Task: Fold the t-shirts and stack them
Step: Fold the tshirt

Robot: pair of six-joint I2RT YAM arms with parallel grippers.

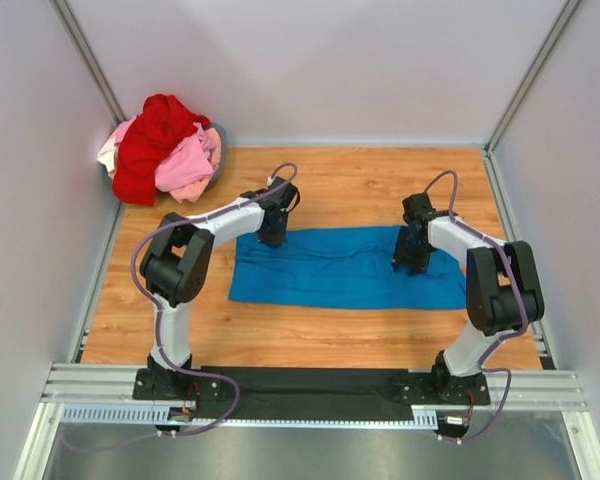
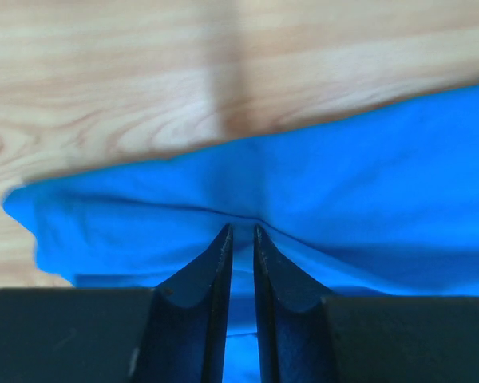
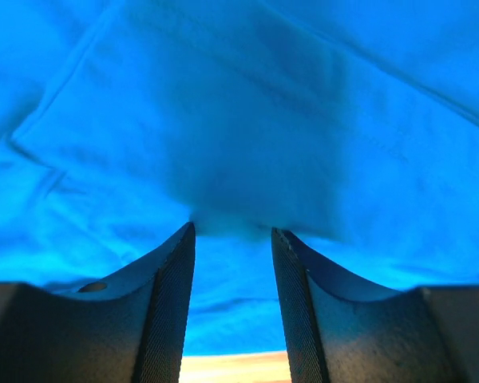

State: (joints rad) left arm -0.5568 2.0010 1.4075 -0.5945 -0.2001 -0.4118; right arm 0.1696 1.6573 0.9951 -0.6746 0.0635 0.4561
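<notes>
Top view: the bright blue cotton t-shirt [image 1: 345, 268] lies flattened as a wide band across the wooden tabletop [image 1: 330, 175], with bare board along every edge. A tangled heap of red, pink and whitish shirts [image 1: 165, 150] fills the far-left corner. The left gripper [image 1: 273, 238] stands near the shirt's far edge and the right gripper over the middle of its right part, fingertips hidden. Left wrist view: jaws narrowly parted at a crease, released; bare wood lies beyond the hem. Right wrist view: jaws wider apart, empty; blue cloth nearly fills the view.
</notes>
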